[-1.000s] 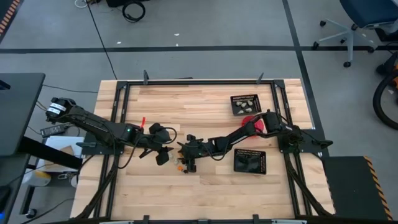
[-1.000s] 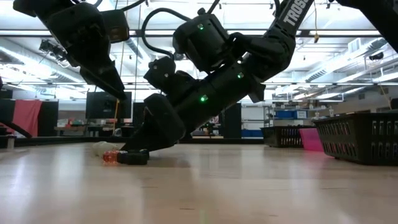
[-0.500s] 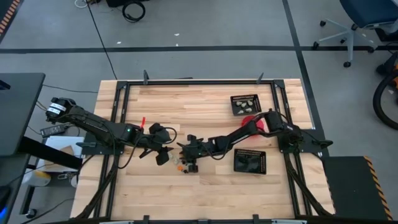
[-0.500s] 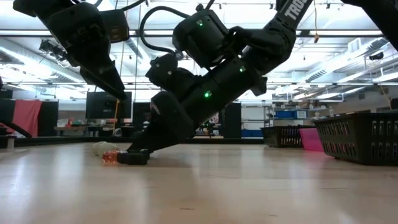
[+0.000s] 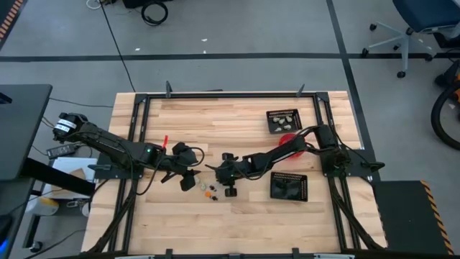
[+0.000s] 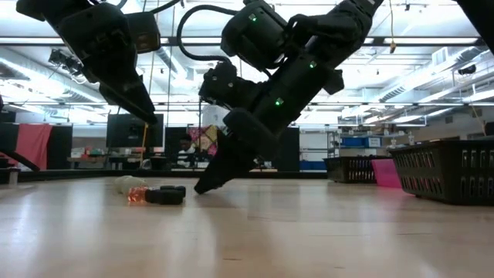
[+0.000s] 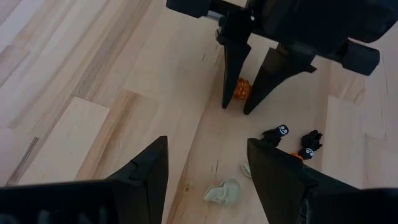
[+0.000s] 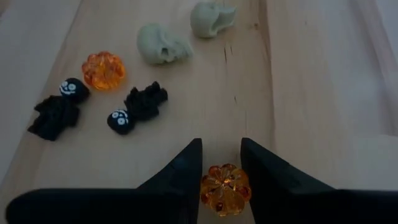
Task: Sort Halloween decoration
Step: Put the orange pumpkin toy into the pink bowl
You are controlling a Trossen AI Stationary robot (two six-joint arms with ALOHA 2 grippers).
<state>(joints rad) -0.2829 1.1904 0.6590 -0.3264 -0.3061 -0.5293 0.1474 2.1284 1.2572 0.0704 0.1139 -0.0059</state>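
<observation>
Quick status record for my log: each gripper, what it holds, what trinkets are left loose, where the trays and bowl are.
right gripper: shut on an orange pumpkin trinket, lifted off the table
left gripper: open, empty, hovering beside the loose pile
loose trinkets: one orange pumpkin, two black figures, two cream skulls
mesh trays: far tray, near tray, both on the right side
pink-red bowl: between the trays, partly under the right arm

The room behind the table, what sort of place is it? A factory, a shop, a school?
Most likely a robotics lab or workshop. The wooden table sits in a black metal frame on a grey floor marked with dark tape lines, an office chair stands nearby, and the low view shows long ceiling lights over shelving.
</observation>
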